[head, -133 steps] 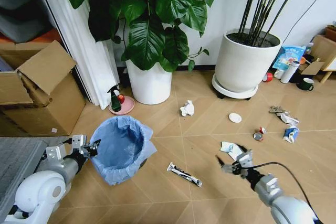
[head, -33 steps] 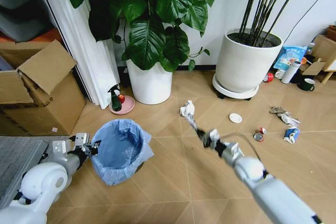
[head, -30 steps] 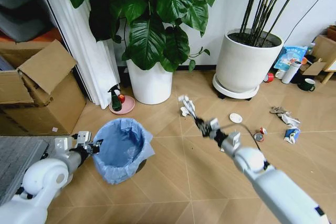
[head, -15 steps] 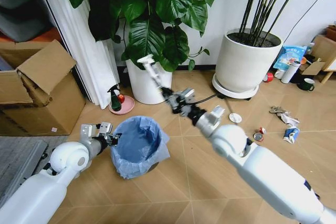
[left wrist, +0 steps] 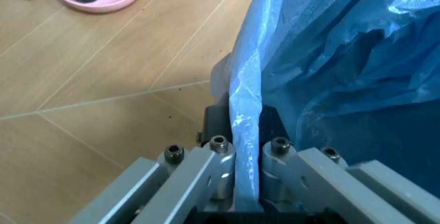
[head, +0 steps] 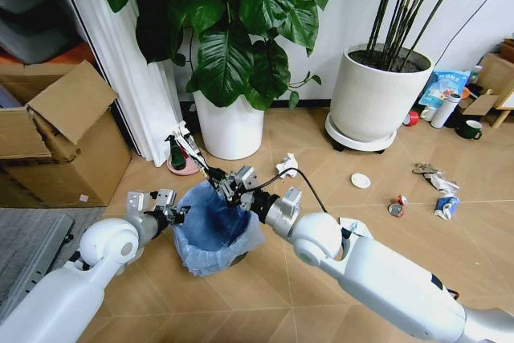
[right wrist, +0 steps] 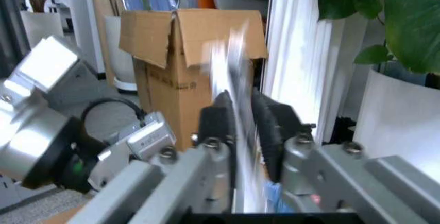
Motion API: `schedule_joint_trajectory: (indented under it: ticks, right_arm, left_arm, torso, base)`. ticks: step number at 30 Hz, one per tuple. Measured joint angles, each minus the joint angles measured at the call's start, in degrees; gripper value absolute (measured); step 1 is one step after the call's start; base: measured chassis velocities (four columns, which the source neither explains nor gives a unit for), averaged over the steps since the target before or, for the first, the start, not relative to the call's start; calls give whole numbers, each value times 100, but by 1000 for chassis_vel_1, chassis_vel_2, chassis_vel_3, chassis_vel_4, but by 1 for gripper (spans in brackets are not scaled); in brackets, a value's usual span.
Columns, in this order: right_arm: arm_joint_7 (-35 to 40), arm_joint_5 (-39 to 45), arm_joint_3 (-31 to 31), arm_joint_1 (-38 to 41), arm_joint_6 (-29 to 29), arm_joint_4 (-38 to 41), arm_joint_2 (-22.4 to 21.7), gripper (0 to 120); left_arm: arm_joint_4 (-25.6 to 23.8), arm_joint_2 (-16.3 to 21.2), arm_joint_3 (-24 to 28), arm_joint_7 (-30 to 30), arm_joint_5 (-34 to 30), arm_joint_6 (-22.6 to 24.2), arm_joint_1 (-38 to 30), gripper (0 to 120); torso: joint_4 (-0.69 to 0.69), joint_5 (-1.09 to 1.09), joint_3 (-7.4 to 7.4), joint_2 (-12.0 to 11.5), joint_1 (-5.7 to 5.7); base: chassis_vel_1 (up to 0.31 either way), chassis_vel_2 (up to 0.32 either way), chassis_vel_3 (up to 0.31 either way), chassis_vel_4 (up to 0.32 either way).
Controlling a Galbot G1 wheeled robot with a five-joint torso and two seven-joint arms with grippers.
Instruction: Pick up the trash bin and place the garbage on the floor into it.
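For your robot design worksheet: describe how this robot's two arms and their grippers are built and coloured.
Both arms have smooth, rounded white shells with silver-grey metal wrist sections. The left gripper has grey metal fingers fixed with small bolts. The right gripper has grey finger mounts tipped with black pads, and a thin black cable loops alongside its wrist.

Right gripper (right wrist: pixel 240 113) jaws pinch stick-like wrapper (right wrist: pixel 230 69).

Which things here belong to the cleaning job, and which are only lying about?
Belong to the job:
- trash bin, rim gripped by left gripper
- stick wrapper, held by right gripper over the bin
- tissue
- white lid
- crushed can
- blue-white wrapper

Lying about:
- cardboard box
- plant pots
- pink dish
- green mug
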Motion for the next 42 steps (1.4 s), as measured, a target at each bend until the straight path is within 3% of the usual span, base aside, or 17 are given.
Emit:
schedule_joint_trajectory:
  ticks: [10, 16, 18, 19, 21, 23, 33, 42]
  right_arm:
    - [103, -45, 51, 29, -1, -65, 94, 48]
    - [613, 37, 892, -304, -489, 12, 100, 73]
    - [635, 35, 979, -359, -511, 15, 87, 73]
    - [673, 6, 1325, -619, -587, 22, 14, 83]
    - [675, -31, 1574, -824, -619, 39, -21, 86]
    - [680, -169, 2158, -1321, -695, 39, -121, 97]
    - [516, -584, 3582, -2536, -699, 76, -275, 100]
    - [482, -664, 3900, -2868, -629, 130, -205, 100]
  left_arm:
    - [-58, -14, -45, -31, -30, -1, 6, 0]
    - [-130, -108, -524, -48, 58, -4, 281, 0]
    - [-140, -113, -565, -45, 72, -4, 315, 0]
    - [-180, -133, -736, -22, 151, -5, 450, 0]
    - [-202, -162, -832, 30, 248, -7, 542, 0]
    - [-215, -251, -991, 94, 385, -7, 687, 0]
    - [-273, -310, -1077, 208, 510, -8, 848, 0]
    - [-350, -316, -1028, 223, 526, -8, 921, 0]
  torso:
    - [0, 0, 0, 0, 0]
    - [1, 0, 0, 0, 0]
    - [1, 0, 0, 0, 0]
    - [-1, 1, 0, 0, 0]
    - [1, 2, 0, 0, 0]
    - [0, 1, 0, 0, -1]
    - [0, 1, -1, 0, -1]
    - [1, 0, 0, 0, 0]
  base:
    - [0, 0, 0, 0]
    - [0, 0, 0, 0]
    - [0, 0, 0, 0]
    - [0, 0, 0, 0]
    - [0, 0, 0, 0]
    - [0, 0, 0, 0]
    - [0, 0, 0, 0]
    - [-5, -4, 4, 6]
